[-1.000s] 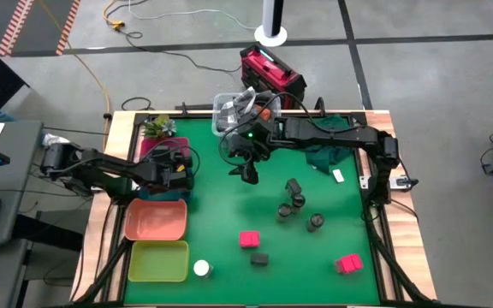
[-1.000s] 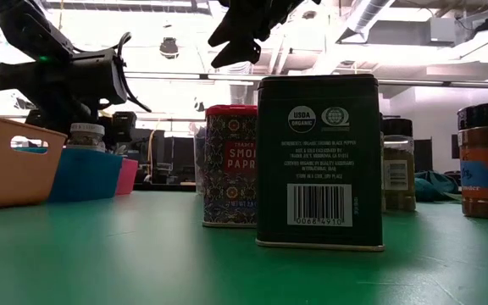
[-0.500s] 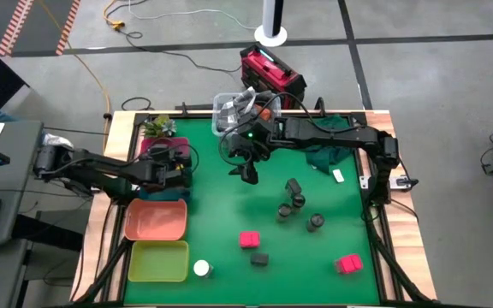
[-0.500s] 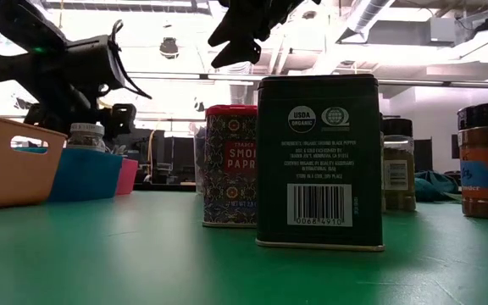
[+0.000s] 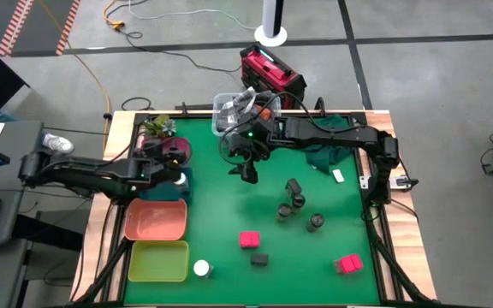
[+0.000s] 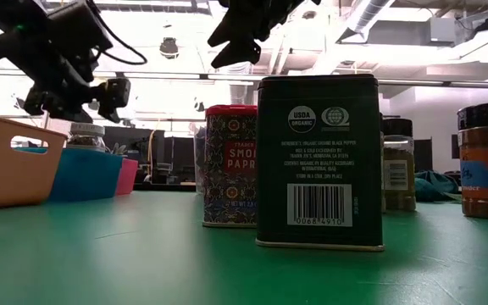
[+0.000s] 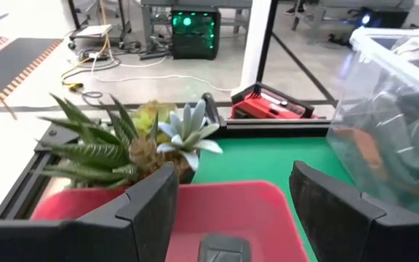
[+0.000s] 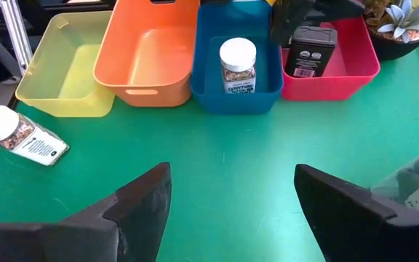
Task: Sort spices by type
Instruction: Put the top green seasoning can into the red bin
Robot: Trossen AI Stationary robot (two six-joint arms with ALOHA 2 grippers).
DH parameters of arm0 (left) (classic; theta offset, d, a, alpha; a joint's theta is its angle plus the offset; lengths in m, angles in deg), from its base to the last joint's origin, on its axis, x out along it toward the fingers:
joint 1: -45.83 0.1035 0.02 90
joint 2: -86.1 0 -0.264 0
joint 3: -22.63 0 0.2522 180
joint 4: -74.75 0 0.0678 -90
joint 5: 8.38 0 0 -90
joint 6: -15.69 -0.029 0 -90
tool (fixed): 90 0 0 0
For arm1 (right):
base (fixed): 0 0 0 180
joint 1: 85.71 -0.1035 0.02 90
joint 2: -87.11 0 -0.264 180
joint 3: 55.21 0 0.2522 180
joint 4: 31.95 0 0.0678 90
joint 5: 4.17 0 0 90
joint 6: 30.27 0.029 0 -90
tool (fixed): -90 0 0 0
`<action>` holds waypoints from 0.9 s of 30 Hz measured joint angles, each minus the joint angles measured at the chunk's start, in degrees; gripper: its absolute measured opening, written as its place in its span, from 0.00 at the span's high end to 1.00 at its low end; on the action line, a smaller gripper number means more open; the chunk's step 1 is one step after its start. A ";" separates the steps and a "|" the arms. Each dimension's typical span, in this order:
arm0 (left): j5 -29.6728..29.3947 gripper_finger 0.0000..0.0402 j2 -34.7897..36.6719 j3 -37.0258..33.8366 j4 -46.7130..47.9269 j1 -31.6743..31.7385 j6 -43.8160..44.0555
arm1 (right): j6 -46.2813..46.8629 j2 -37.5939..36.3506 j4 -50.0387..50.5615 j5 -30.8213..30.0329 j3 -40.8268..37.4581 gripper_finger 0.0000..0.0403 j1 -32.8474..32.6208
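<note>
Here the left hand [image 5: 175, 154], open and empty, has been drawn back above the red tray [image 8: 355, 69], a black box [image 8: 310, 51] left inside; one placement is judged complete. The right hand [image 5: 248, 171] hovers open mid-desk.

Overhead, one camera looks down on the bench [image 5: 229, 205] at an angle. Another sits at bench level, close behind a black box [image 6: 318, 161]. Both wrist cameras share the red tray [image 7: 268, 211], seen near from the left, far from the right.
</note>
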State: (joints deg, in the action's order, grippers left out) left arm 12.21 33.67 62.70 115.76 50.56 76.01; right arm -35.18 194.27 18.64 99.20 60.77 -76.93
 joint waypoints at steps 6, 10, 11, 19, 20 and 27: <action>2.71 0.37 4.78 0.07 -2.00 0.00 -6.73 | 2.14 0.02 -2.78 -0.05 -3.35 0.22 0.12; 9.65 0.37 7.88 0.09 -5.20 0.00 -10.75 | 4.24 0.04 -4.51 -0.12 -6.65 0.22 0.35; 11.75 0.37 8.53 0.09 -5.86 0.00 -11.24 | 5.03 0.04 -4.64 -0.34 -7.37 0.22 0.32; 27.70 0.37 12.46 0.36 -8.19 -0.46 -11.39 | 12.24 -0.20 4.18 -8.85 -7.86 0.25 -2.35; 28.38 0.37 12.53 0.74 -8.14 -0.96 -10.72 | 12.92 -0.19 7.66 -9.77 -7.56 0.25 -2.70; 25.44 0.37 10.91 5.12 -8.17 -4.38 -12.44 | 19.30 -0.46 24.46 -18.03 -7.13 0.25 -3.54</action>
State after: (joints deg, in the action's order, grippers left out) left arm 37.65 44.58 67.82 107.58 46.18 63.57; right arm -15.88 193.81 43.10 81.16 53.64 -80.48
